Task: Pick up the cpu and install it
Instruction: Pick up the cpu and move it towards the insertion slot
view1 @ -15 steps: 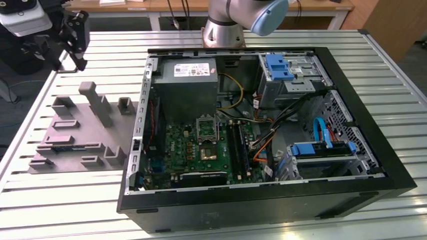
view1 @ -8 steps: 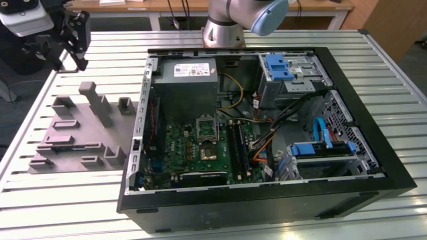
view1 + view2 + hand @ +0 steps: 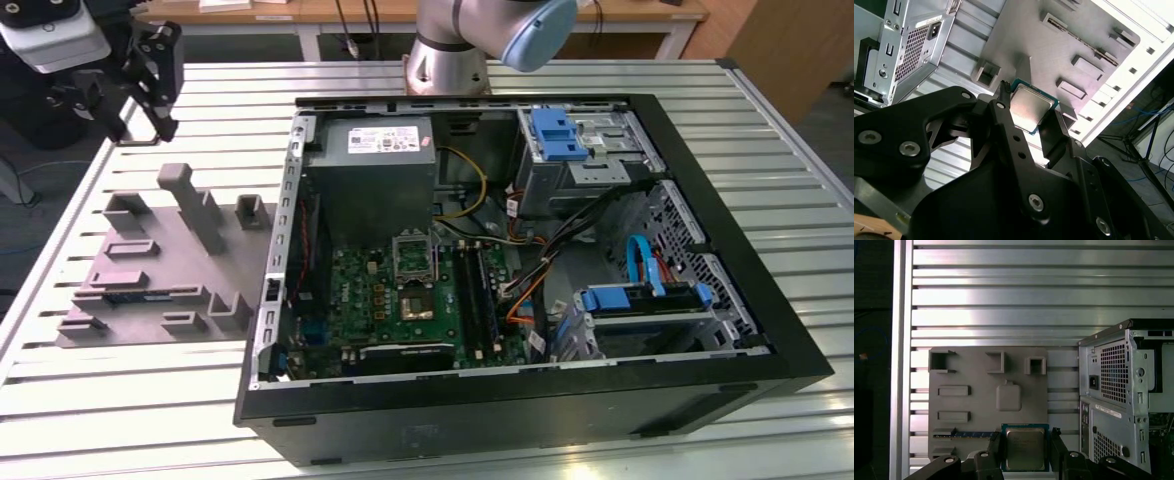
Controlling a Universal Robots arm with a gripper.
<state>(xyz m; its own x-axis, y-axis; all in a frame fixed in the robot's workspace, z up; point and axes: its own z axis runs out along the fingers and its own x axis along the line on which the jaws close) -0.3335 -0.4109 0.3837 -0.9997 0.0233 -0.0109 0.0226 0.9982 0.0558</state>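
My gripper (image 3: 1025, 441) is closed partway, with the two black fingers (image 3: 995, 446) clamped against opposite edges of the cpu (image 3: 1025, 449). The gap between them equals the width of the chip. In both wrist views the cpu sits squarely between the fingertips, with its pale metal top facing the cameras and its thin dark rim visible on the free sides. The cpu is held in the air and touches nothing except my fingers. Below it lies the grey plastic tray (image 3: 979, 410), which rests flat on the slotted aluminium table (image 3: 1004, 295). In the first wrist view the cpu overlaps the tray edge nearest the camera, just beside a long narrow board with a blue edge (image 3: 974, 434) that lies in one of the tray slots. The open computer case (image 3: 534, 405) stands beside the tray, on the exterior view's right. Inside the case, the green motherboard (image 3: 380, 290) lies flat, with the grey power supply (image 3: 374, 165) behind it. The cpu is well apart from the motherboard and outside the case.
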